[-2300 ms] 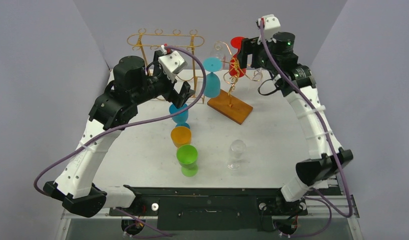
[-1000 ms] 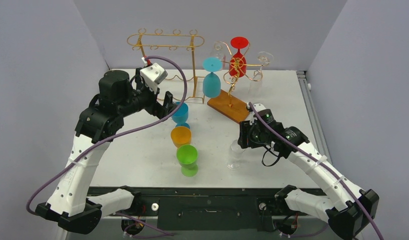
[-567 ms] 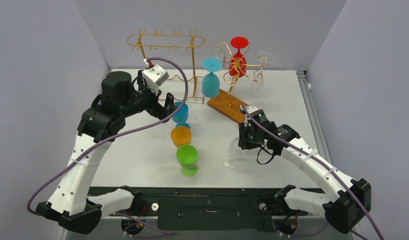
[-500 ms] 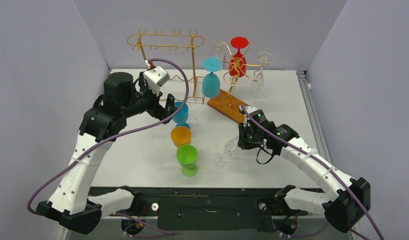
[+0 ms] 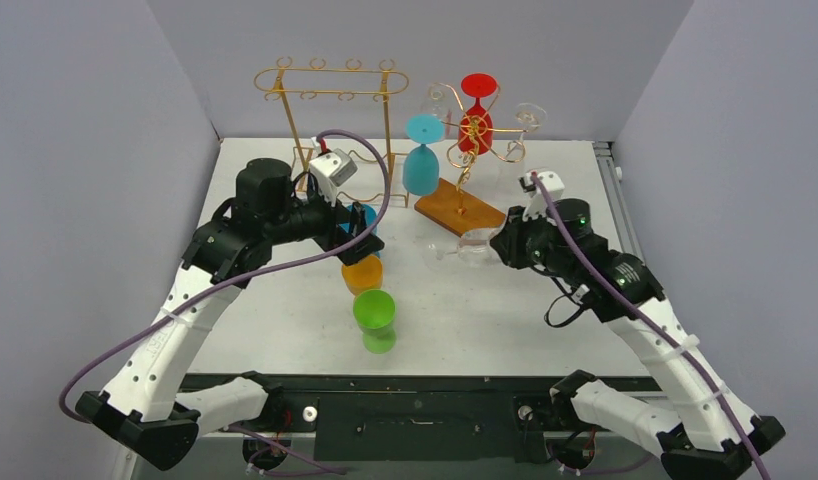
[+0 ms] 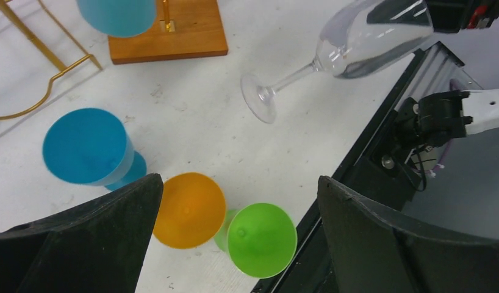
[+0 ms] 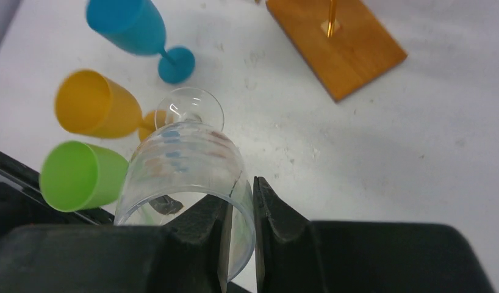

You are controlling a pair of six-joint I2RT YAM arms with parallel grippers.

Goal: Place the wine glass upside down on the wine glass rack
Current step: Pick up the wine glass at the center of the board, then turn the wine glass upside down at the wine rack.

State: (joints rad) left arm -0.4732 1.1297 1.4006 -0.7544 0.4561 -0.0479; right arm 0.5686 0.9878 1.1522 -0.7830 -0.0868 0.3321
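My right gripper [image 5: 497,243] [image 7: 241,186] is shut on the rim of the clear wine glass [image 5: 469,243] [image 7: 186,159], one finger inside the bowl and one outside. The glass hangs tilted on its side above the table, with its foot [image 6: 259,97] pointing left. Just behind it stands the copper wire rack [image 5: 475,125] on a wooden base [image 5: 463,212], with a blue glass [image 5: 422,165], a red one and clear ones hanging upside down on it. My left gripper [image 5: 357,232] [image 6: 240,183] is wide open above the coloured glasses and holds nothing.
A blue glass [image 6: 88,146], an orange glass [image 5: 362,272] and a green glass [image 5: 374,312] stand upright in a row left of centre. A tall gold wire rack [image 5: 330,80] stands at the back left. Grey walls enclose the table on three sides.
My right gripper shut on the clear glass's rim, lifted it off the table and carried it back toward the copper rack, tipping it sideways. My left arm moved lower, over the coloured glasses.
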